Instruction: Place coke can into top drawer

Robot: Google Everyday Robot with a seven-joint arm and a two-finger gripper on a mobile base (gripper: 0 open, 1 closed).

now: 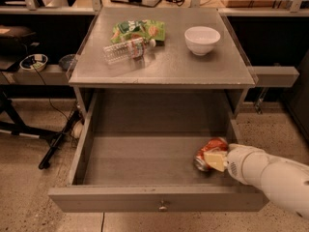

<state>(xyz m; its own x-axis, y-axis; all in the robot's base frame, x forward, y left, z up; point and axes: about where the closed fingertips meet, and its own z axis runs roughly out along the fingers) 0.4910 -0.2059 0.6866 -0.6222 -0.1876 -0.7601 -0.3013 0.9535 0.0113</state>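
The coke can (210, 146), red with a silver end, lies on its side on the floor of the open top drawer (140, 156), near the drawer's right wall and front. My gripper (216, 160) comes in from the lower right on a white arm (270, 175) and sits right against the can, partly covering it. The drawer's grey front panel (120, 199) has a small round knob (163, 207) at its centre.
On the cabinet top (193, 66) lie a clear plastic water bottle (126, 50), a green snack bag (139, 30) and a white bowl (202, 39). Dark shelving and cables stand to the left, with a speckled floor around.
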